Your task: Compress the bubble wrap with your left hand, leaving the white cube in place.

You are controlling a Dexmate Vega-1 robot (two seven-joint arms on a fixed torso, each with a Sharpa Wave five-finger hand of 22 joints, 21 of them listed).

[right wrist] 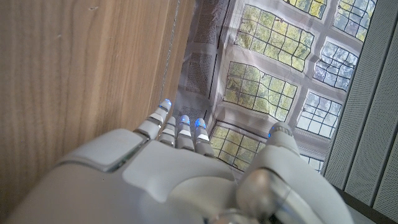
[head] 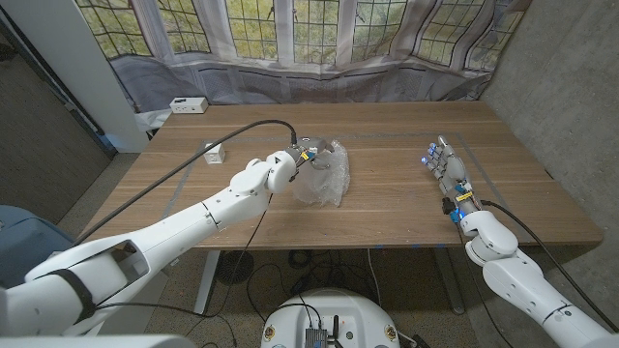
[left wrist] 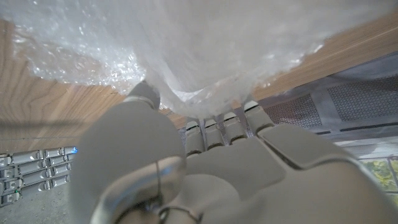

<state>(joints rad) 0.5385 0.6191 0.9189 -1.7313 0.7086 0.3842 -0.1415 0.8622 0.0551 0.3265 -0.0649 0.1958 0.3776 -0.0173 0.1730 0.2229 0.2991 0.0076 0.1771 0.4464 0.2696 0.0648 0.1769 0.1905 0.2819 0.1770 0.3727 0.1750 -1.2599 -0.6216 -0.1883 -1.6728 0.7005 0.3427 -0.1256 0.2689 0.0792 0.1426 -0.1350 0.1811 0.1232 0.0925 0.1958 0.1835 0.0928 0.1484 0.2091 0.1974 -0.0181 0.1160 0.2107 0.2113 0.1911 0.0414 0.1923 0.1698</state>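
Note:
A crumpled sheet of clear bubble wrap (head: 325,177) lies on the wooden table (head: 387,135) near its middle. My left hand (head: 287,168) is at the wrap's left side, fingers dug into it. In the left wrist view a fold of the bubble wrap (left wrist: 186,56) is bunched between the thumb and the fingers of my left hand (left wrist: 205,162). The small white cube (head: 215,152) sits on the table to the left of that hand, apart from it. My right hand (head: 447,172) hovers on its edge above the table's right, fingers apart, holding nothing; it also shows as my right hand (right wrist: 186,174).
A white socket box (head: 188,104) sits at the table's back left corner. A curtained window (head: 309,39) runs behind the table. A black cable (head: 193,164) arcs over my left arm. Bare wood lies between the wrap and my right hand.

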